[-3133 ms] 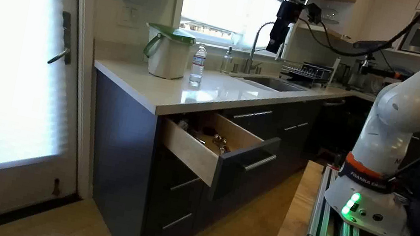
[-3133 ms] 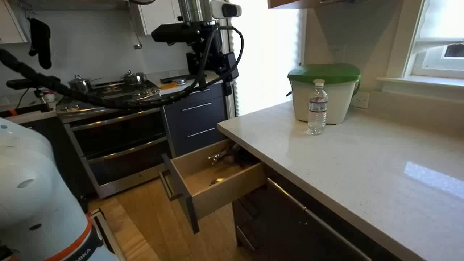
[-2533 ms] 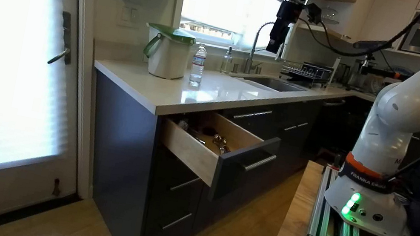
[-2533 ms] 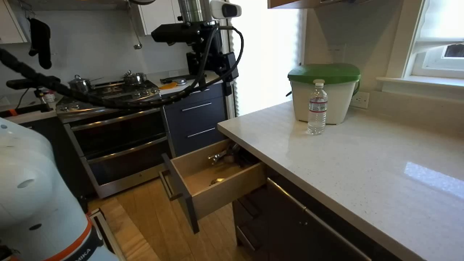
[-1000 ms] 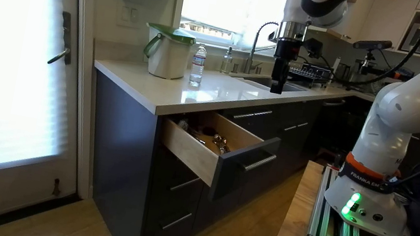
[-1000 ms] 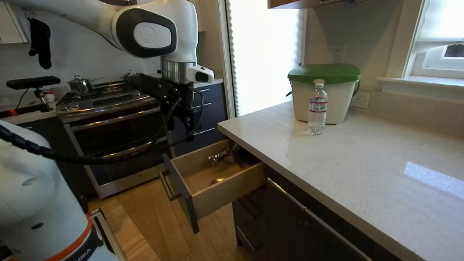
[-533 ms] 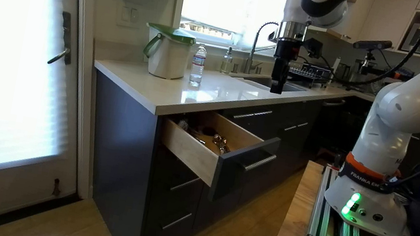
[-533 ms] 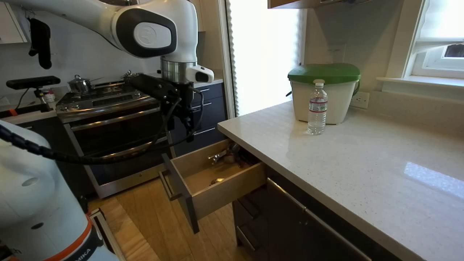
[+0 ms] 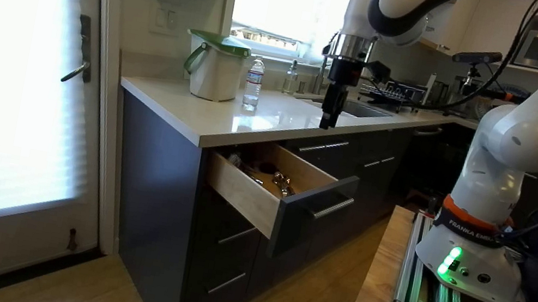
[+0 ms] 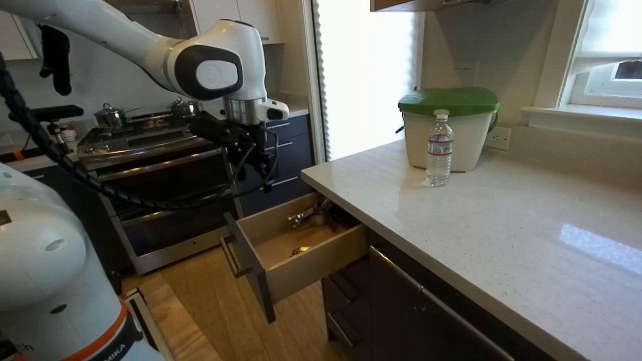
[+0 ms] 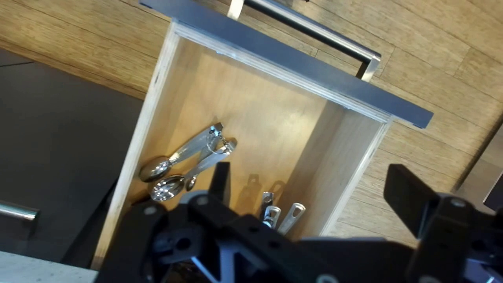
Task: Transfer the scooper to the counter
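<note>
The black two-fingered hand (image 11: 310, 169), spread and empty, hangs above the pale-wood drawer (image 11: 263, 92). Shiny metal spoons (image 11: 205, 163), perhaps the scooper, lie inside, handles toward the drawer's front.

The counter (image 10: 501, 240) is a level, glossy white slab, speckled, with a thick pale edge, spreading across the lower right of the frame in an exterior view. In an exterior view the counter (image 9: 219, 119) has its near corner left of centre, the top running back rightward. The wrist view catches a sliver at lower left. The scooper cannot be singled out.
</note>
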Robot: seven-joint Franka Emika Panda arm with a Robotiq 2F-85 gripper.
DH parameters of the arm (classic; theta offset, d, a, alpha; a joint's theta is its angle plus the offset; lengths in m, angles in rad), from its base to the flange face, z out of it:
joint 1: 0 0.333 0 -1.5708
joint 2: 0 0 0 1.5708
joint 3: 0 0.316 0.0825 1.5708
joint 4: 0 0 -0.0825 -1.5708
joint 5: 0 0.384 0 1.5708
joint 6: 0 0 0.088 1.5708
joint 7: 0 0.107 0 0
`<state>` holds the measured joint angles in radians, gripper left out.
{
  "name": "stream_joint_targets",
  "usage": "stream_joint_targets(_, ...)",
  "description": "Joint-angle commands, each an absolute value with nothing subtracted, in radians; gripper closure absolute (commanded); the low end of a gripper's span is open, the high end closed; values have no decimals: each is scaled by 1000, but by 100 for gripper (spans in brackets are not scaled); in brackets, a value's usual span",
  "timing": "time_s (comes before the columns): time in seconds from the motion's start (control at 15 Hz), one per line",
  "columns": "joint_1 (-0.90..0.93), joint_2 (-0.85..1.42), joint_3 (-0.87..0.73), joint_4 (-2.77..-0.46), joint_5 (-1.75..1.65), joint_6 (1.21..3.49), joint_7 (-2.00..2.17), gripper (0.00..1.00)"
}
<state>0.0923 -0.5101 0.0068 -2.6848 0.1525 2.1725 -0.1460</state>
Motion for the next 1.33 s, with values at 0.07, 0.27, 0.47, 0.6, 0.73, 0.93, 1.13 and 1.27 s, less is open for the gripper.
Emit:
stream_joint_targets(0.07,142,-369,57,-2700,234,2323,-50,0)
stream_joint_targets(0.27,158,-253,40,-2693,310,2444,-58,0)
stream_joint_targets(0.47,180,-139,11,-2666,459,2564,-139,0)
stream_joint_targets(0.6,192,-65,9,-2619,574,2586,-214,0)
stream_joint_targets(0.73,183,0,24,-2559,652,2598,-294,0)
stream_joint_targets(0.93,151,86,52,-2468,776,2624,-436,0)
stream_joint_targets(1.13,132,55,68,-2485,736,2606,-396,0)
stream_joint_targets(1.27,128,75,71,-2469,740,2607,-404,0)
